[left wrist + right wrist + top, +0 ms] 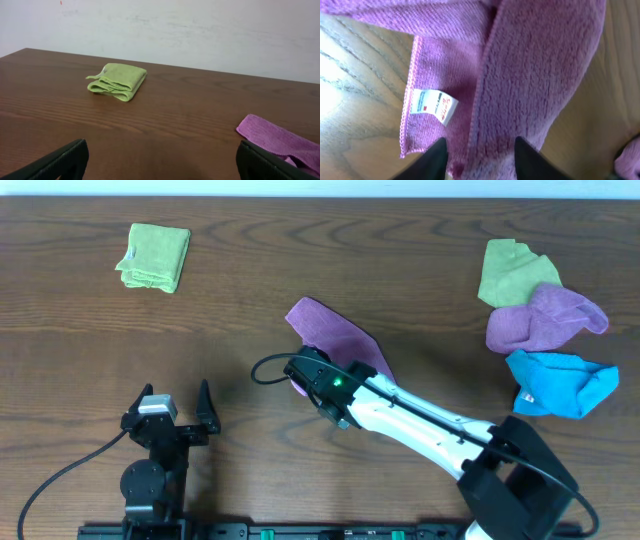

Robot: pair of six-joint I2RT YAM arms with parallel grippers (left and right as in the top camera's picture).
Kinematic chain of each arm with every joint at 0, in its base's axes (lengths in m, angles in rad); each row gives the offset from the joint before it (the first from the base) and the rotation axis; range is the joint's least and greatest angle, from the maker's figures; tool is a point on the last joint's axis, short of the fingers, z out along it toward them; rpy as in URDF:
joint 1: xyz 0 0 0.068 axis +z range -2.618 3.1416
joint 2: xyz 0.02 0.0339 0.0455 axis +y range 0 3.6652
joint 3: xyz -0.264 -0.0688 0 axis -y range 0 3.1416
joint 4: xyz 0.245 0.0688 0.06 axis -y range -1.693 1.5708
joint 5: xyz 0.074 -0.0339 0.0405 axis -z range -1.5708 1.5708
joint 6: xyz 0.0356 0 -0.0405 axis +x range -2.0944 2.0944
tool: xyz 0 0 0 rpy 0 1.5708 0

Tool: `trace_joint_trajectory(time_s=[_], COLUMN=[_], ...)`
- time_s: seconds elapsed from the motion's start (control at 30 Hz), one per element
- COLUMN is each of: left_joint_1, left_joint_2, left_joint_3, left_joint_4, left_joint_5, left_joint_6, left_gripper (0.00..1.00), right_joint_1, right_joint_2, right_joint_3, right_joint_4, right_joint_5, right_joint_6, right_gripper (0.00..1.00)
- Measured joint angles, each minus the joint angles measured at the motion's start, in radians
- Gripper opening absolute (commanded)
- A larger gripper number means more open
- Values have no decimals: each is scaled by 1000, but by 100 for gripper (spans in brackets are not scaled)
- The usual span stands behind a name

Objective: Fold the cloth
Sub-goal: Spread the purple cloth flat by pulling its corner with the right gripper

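The cloth [338, 335], a pinkish-purple microfibre towel, was pictured at the centre of the overhead frame. It lay on the wooden tabletop [300, 240], its lower end covered by the right tool [305, 378]. In the right wrist view a plush layer of the cloth [540, 65] was seen lapped over a flatter one, with the white tag [434, 106] left of centre. The dark fingers [437, 159] of the right tool [480, 161] were set either side of a ridge of fabric at the bottom edge. Whether that ridge was actually pinched could not be told. The left tool [178, 395] was parked at the lower left with its jaws spread wide and nothing held (its own camera showed only bare wood between them).

The cloth was judged to be light, soft and limp, likely to sag and drape once lifted, and fuzzy enough not to slip. A hold at a hemmed corner, such as the one by the tag, was thought best.

Five cloths were counted overhead:
- the task's pinkish-purple one
- a folded lime-green cloth [152, 257] at the upper left
- a crumpled lime-green cloth [512, 270] at the upper right
- one violet cloth [548, 318] just below the crumpled green one
- one blue cloth [560, 383] beneath the violet one

Two tools and at least two tags were counted.
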Motion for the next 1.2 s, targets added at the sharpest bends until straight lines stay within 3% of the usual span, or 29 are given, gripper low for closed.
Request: trace_joint_trajectory(time_s=[0.03,0.23,0.43,0.63,0.7,0.83,0.97,1.1,1.2], left_joint_1=[0,0,0,0,0,0,0,0,0], left_joint_2=[0,0,0,0,0,0,0,0,0], left_joint_3=[0,0,0,0,0,0,0,0,0], left_joint_4=[0,0,0,0,0,0,0,0,0], left_joint_5=[0,0,0,0,0,0,0,0,0], left_joint_6=[0,0,0,0,0,0,0,0,0], left_gripper=[95,95,95,95,95,95,95,95,95], right_joint_1=[-2,-33,-77,-186,-269,-480,-568,-516,-445], right_joint_2=[1,12,16,17,17,17,17,17,17], right_joint_3=[0,-2,-3,0,3,13,13,14,14], right_joint_4=[5,18,105,385,521,604,555,458,341], right_joint_5=[-2,-3,136,372,470,561,572,531,390], right_joint_6=[5,-10,-18,-30,19,127,164,166,163], right_gripper=[12,1,1,2,22,99,99,99,99])
